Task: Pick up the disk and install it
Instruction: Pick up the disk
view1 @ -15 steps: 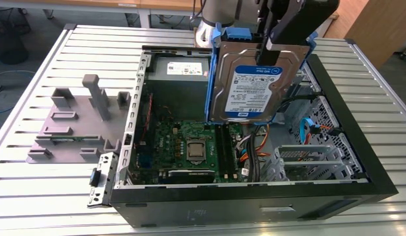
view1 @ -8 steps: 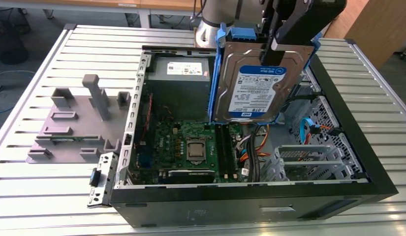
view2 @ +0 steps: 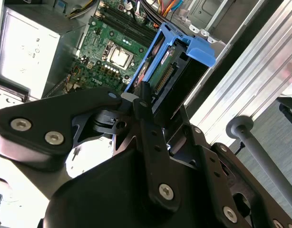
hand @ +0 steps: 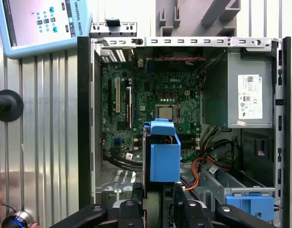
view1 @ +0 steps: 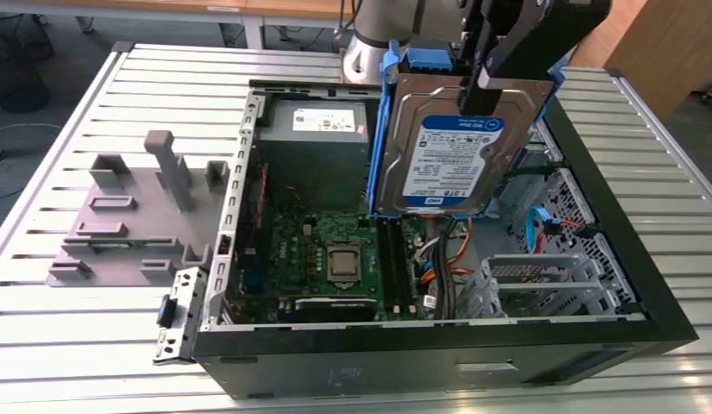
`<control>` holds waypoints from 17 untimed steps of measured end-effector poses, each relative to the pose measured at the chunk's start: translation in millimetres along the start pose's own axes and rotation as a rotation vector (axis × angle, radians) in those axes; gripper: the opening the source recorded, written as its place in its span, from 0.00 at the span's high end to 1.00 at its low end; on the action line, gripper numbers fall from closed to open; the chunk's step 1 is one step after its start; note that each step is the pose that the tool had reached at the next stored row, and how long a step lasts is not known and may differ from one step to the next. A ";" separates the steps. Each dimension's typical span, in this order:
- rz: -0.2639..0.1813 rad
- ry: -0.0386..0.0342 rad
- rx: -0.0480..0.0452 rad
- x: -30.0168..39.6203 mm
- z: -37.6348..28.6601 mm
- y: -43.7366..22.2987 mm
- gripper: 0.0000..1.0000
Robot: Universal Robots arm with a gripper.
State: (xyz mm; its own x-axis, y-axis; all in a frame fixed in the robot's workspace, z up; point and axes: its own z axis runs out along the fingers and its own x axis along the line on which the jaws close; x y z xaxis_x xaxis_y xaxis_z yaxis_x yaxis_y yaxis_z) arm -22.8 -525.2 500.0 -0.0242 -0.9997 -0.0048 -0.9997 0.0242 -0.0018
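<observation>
Clearly, in the exterior view your gripper is clamped on the upper edge of the disk, which hangs label-out above the open computer case, over the motherboard and beside the grey power supply. Judge it rigid and fairly heavy for its size — bare metal faces look slick, so the blue carrier rails are the safer hold, and it will not forgive a knock. The case lies on a slatted metal table with a grey fixture at the exterior view's left. In the second wrist view you see the fingers pinching the disk across its thickness, connector edge exposed. In the first wrist view the disk hovers over the board near the drive cage, where a lone blue bracket sits — room is tight among the cables; a teach pendant lies outside the case.
</observation>
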 end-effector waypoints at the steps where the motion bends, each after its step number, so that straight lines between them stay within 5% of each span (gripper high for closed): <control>1: 0.000 0.0000 0.0000 0.0 0.0 -0.2 0.65; 17: 0.000 0.0000 0.0000 -0.5 0.1 -21.0 0.65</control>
State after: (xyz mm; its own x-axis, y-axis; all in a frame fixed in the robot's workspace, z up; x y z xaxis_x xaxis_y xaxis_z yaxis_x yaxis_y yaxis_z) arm -1.7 -525.2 500.0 -0.0243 -0.9997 -0.0048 -0.9997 0.0243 -0.0018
